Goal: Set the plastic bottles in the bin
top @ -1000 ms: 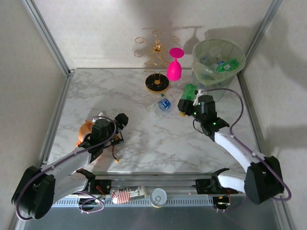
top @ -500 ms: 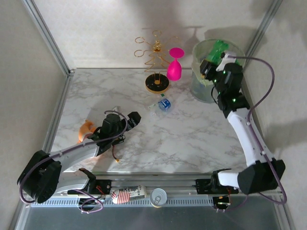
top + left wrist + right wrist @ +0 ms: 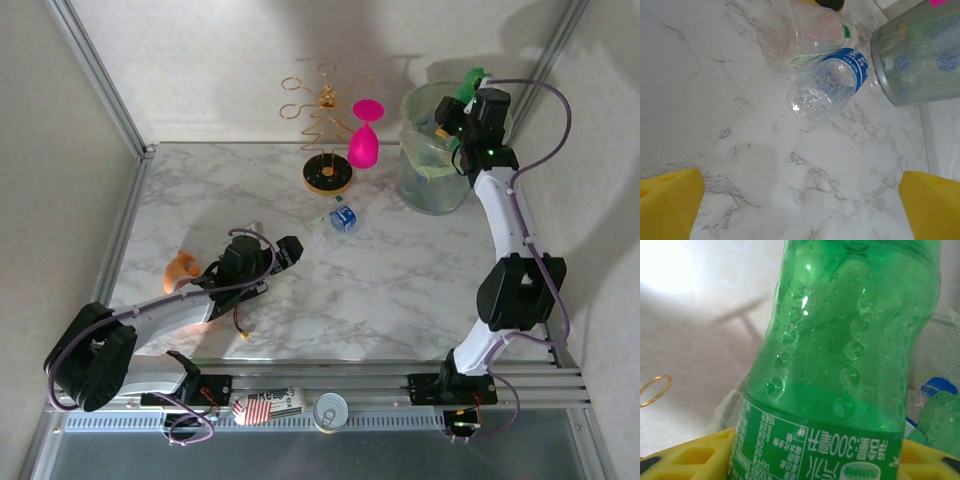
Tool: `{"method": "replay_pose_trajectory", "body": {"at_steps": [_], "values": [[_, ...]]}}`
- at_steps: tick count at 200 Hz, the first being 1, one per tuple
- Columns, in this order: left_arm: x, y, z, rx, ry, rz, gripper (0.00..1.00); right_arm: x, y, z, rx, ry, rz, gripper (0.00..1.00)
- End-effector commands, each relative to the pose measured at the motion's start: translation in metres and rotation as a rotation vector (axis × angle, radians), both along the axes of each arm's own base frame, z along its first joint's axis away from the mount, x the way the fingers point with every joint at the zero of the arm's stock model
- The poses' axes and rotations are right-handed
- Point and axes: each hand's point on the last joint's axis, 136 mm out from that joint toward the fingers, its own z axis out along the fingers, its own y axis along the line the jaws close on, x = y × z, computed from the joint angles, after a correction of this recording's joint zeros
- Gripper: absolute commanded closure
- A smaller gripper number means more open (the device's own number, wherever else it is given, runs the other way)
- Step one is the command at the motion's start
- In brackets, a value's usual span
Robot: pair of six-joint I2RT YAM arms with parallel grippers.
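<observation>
Swinging up from mid-table, the right arm is now reaching over the bin [image 3: 418, 170], while the left arm is creeping forward toward the bottles lying ahead of it. The right gripper [image 3: 463, 100] is clenching the green bottle [image 3: 850, 340] around its labelled part and holding it above the bin's far side, where other bottles are lying inside the bag. For a clean drop, the bottle should probably be hanging squarely over the opening before the jaws are letting go, since a rim strike could bounce it out. The left gripper [image 3: 289, 250] is standing wide open and empty, facing the blue-labelled bottle [image 3: 827, 92] and a clear bottle [image 3: 800, 35] touching it on the marble table [image 3: 715, 100].
</observation>
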Motion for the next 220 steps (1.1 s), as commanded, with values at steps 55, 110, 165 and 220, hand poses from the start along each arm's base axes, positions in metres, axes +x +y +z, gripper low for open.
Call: {"method": "replay_pose_trajectory", "body": {"at_steps": [55, 110, 165, 220], "values": [[-0.015, 0.024, 0.014, 0.050, -0.053, 0.060, 0.00, 0.016, -0.016, -0.017, 0.030, 0.069, -0.057, 0.03], [-0.010, 0.028, 0.055, 0.083, -0.207, 0.047, 0.00, -0.012, -0.009, 0.035, 0.024, -0.024, -0.023, 0.01], [0.011, 0.017, 0.080, 0.212, -0.322, -0.032, 0.00, -0.095, 0.039, 0.064, 0.003, -0.111, 0.123, 0.01], [0.037, -0.032, 0.087, 0.297, -0.351, -0.269, 0.00, -0.176, 0.099, 0.009, 0.147, -0.051, 0.339, 0.01]]}}
